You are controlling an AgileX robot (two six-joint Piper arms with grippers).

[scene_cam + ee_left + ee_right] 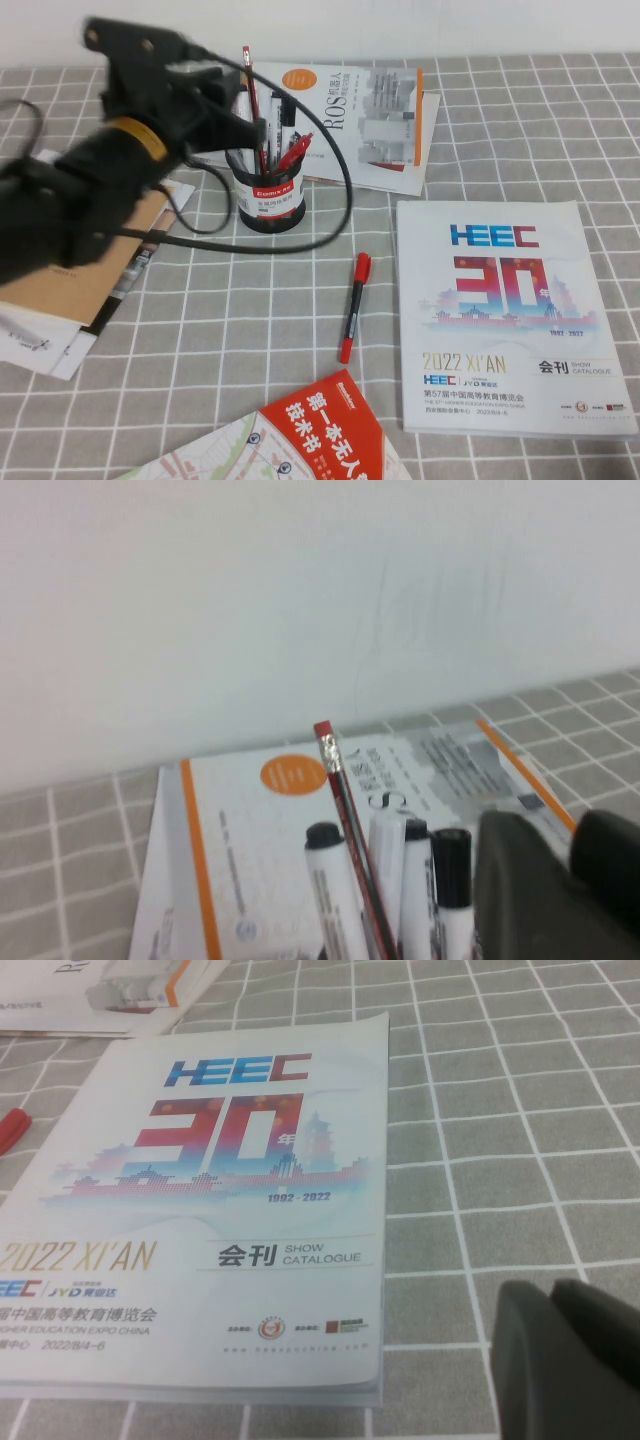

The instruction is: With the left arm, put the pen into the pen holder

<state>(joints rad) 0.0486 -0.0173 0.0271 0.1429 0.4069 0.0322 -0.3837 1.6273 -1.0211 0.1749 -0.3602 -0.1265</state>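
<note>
While left gripper is held just beside pen holder, fingers' spread cannot be told. Pen stood upright inside pen holder among markers. Right gripper seen near HEEC catalogue, fingers' state unclear; tabletop beneath.

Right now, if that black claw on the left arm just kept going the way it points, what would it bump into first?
Probably the black mesh pen holder and the thin dark-red pen standing in it, just ahead of the left gripper; depth is unclear.
</note>
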